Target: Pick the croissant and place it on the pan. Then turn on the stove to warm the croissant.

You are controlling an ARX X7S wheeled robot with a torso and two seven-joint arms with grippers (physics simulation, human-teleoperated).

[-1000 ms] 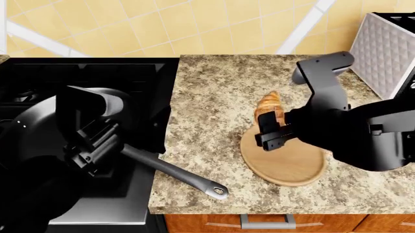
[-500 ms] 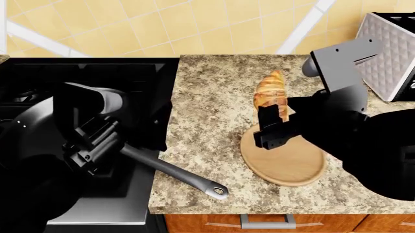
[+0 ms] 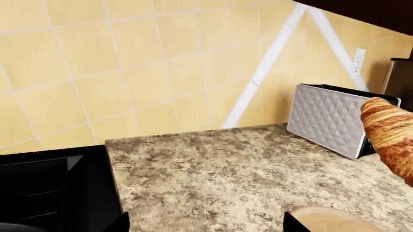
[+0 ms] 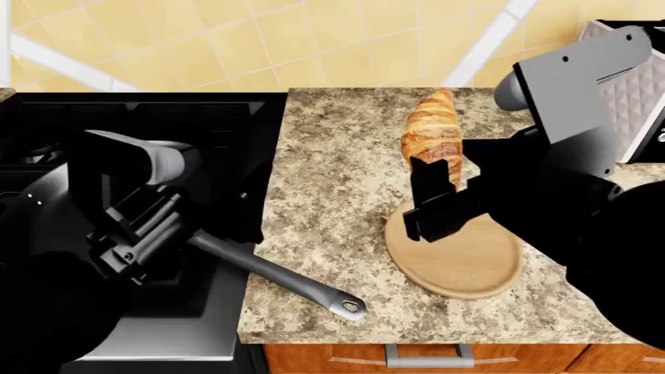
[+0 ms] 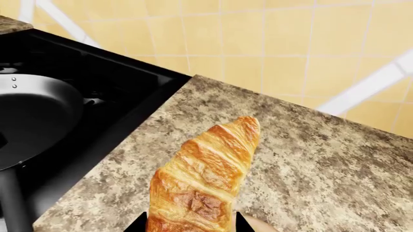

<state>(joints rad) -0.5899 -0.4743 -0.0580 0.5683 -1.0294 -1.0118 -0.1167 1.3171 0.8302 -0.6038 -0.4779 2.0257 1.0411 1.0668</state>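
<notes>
Croissant (image 4: 434,134) lifted higher (clear of plate (image 4: 462,261)).

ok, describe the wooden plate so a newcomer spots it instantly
On the speckled granite counter right of the black stove, near the front edge, lies a round wooden plate. It is flat, tan and bare, unlike the quilted silver toaster behind it.

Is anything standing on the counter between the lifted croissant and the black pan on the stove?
Nothing visible does. The right gripper holds the golden-brown ridged croissant above the round tan wooden plate. The speckled granite counter toward the large black frying pan is bare; only the pan's long handle crosses its left edge, and the left gripper hangs over the pan.
</notes>
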